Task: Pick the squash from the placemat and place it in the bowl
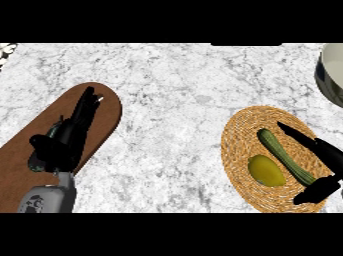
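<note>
Our right hand (329, 162) fingers lying straight and apart, thumb spread below, hovering over placemat (240, 150), clamping on nothing. We are judging grasp not yet made. Squash (285, 155), long green, lying on placemat under our fingers; yellow fruit (266, 170) just beside it. Bowl (340, 75) sitting beyond placemat, holding nothing visible. Left hand (63, 142) resting open, far across from placemat, over brown board (26, 170). Lift, carry, drop all remaining.

A single head view looks steeply down onto the marble counter (174, 90), close in, forearms entering from its lower edge.
</note>
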{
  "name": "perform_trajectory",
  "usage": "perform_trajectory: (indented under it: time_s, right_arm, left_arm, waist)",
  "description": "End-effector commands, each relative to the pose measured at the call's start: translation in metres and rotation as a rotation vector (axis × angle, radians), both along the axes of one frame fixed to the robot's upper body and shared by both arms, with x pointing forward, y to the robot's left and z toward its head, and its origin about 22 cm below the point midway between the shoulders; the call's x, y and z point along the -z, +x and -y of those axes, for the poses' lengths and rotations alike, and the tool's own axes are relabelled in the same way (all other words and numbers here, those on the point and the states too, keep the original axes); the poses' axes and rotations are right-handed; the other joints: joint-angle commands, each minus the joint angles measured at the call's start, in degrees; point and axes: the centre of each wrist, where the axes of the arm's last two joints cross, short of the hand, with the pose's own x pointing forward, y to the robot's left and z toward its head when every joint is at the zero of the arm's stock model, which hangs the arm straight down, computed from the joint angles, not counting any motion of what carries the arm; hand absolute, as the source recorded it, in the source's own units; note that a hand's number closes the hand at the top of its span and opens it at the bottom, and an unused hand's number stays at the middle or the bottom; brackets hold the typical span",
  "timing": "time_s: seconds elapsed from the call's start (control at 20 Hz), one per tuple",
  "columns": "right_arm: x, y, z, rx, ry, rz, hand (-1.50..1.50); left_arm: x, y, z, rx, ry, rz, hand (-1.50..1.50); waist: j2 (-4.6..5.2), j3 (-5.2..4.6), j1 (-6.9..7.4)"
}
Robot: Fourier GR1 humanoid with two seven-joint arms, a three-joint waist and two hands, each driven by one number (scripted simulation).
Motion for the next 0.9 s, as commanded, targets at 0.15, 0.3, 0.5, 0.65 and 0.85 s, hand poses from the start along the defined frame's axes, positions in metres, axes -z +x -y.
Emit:
perform_trajectory:
  time_s: [0.15,0.3,0.5,0.65,0.85]
  right_arm:
    - [0.005,-0.007,-0.007,-0.192,-0.038,0.034,1.50]
    - [0.009,-0.006,-0.012,-0.236,-0.098,0.090,1.50]
    - [0.015,-0.004,-0.005,-0.255,-0.062,0.080,1.50]
    - [0.025,-0.006,-0.030,-0.244,-0.002,0.077,1.50]
    - [0.002,0.012,-0.029,0.011,0.051,0.092,1.50]
  left_arm:
    - [0.003,0.003,0.031,-0.001,-0.014,0.004,0.00]
    - [-0.002,0.014,0.012,-0.012,0.007,-0.005,0.00]
    - [0.005,-0.016,0.007,0.000,0.015,0.004,0.00]
    - [-0.001,0.004,-0.005,0.001,-0.012,-0.004,0.00]
    - [-0.002,0.004,0.007,-0.004,0.012,-0.005,0.00]
  waist:
    - [-0.04,0.02,-0.27]
    - [0.01,0.01,-0.23]
    - [-0.03,0.01,0.12]
    - [0.01,-0.01,-0.15]
    - [-0.03,-0.04,-0.36]
